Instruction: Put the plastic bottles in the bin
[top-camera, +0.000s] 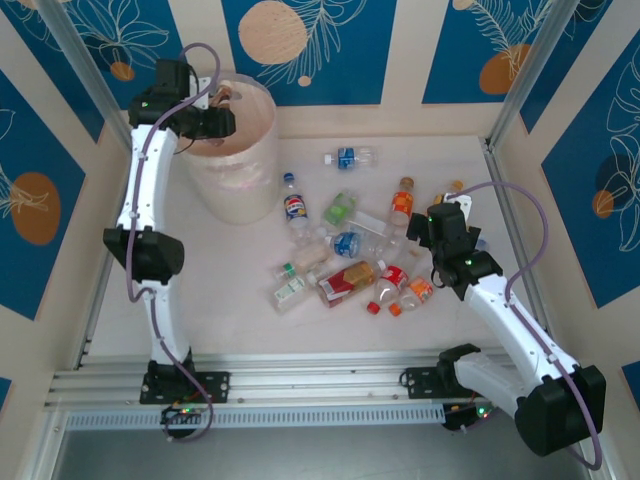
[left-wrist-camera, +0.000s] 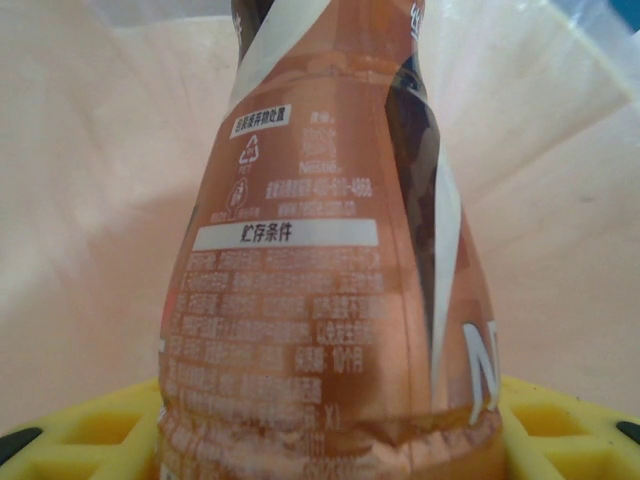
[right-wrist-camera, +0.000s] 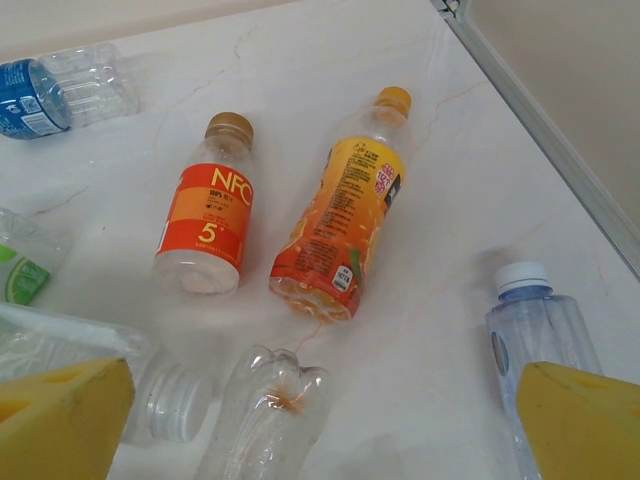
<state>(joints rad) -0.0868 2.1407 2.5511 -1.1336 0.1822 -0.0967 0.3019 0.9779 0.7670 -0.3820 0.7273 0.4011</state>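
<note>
The left gripper (left-wrist-camera: 320, 445) is clamped on a brown-labelled bottle (left-wrist-camera: 320, 260). Its yellow fingers (left-wrist-camera: 70, 435) press the lower body from both sides, and the bottle stands upright in the wrist view. The pale pink wall of the bin (left-wrist-camera: 90, 200) curves around behind it. From above, this gripper sits at the bin's far-left rim and holds the bottle over the opening. The bin stands at the far left of the table (top-camera: 220, 300).

The right gripper (right-wrist-camera: 320, 430) hangs above the table with its pads (right-wrist-camera: 60, 420) wide apart and nothing between them. A crushed clear bottle (right-wrist-camera: 265, 410) lies just below it, and a white-capped bottle (right-wrist-camera: 535, 330) lies beside the right pad. Farther out, an orange-labelled bottle (right-wrist-camera: 205, 215) and a yellow-and-orange bottle (right-wrist-camera: 345, 215) lie side by side, caps pointing away. A blue-labelled bottle (right-wrist-camera: 40, 95) lies beyond them. In the top view this gripper is over the right edge of the scattered bottles (top-camera: 345, 280) on the table, well apart from the bin.
</note>
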